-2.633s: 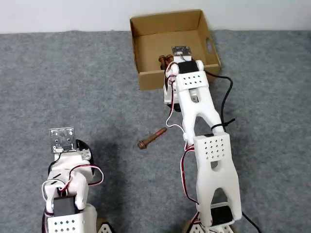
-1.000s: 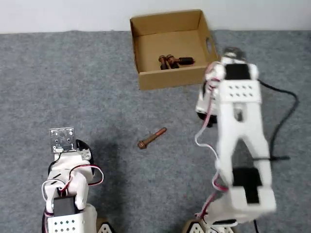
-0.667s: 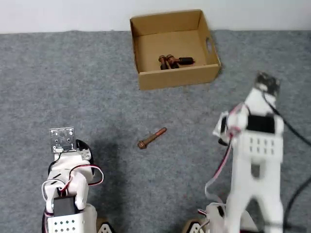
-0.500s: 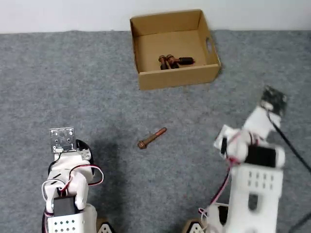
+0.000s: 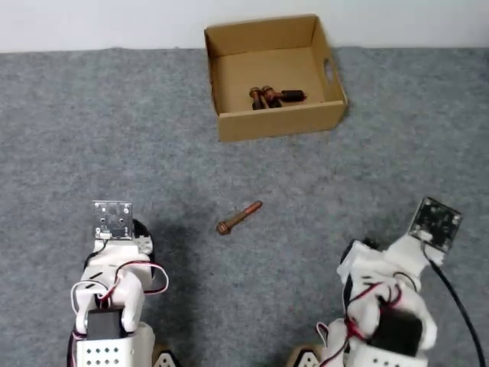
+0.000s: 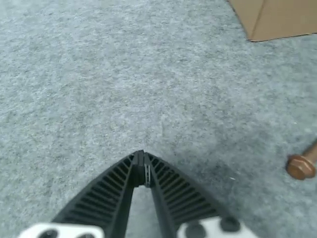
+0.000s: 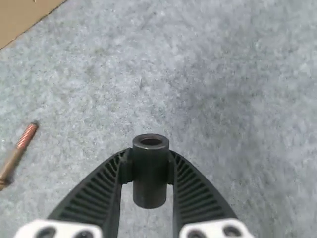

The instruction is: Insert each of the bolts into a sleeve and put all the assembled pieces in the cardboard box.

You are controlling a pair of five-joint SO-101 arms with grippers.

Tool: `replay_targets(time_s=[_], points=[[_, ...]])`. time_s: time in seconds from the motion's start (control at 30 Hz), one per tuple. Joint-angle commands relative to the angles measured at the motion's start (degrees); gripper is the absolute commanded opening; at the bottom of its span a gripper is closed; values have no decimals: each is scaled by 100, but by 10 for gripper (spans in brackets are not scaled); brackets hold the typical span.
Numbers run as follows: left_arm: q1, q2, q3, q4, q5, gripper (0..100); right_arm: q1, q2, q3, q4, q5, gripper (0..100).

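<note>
A sleeve [image 7: 150, 186] is gripped in the right pincer [image 7: 150, 159]; the left pincer [image 6: 139, 159] is closed, empty. The bolt [image 5: 238, 217] is seen on the worktop [image 5: 153, 153]; grasped askew, it could be jammed at the sleeve's mouth.

This looks like a small robotics lab or hobby bench. A tabletop [image 5: 92, 115] covered in grey felt-like carpet runs to a plain white wall [image 5: 99, 23] at the far edge. At the near edge stand the left arm [image 5: 114, 306] and the right arm [image 5: 382, 298], white printed shells with bare servo wiring.
</note>
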State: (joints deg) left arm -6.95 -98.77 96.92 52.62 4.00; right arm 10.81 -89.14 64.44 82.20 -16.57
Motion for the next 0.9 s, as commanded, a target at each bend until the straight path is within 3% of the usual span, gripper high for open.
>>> replay_targets(time_s=[0.0,0.2,0.5,0.67,0.87], points=[[158,9,-13,53,-79,8,57,-549,-9,13,70,8],[598,-35,-127,26,-105,8,75,-1112,105,13,70,8],[1451,167,-1226,554,-914,8,75,-1420,158,-22,70,8],[1697,1538,-2079,624,-897,8,75,-1420,176,-48,70,8],[2180,4255,-3723,598,-993,12,75,-1420,185,-48,62,8]])
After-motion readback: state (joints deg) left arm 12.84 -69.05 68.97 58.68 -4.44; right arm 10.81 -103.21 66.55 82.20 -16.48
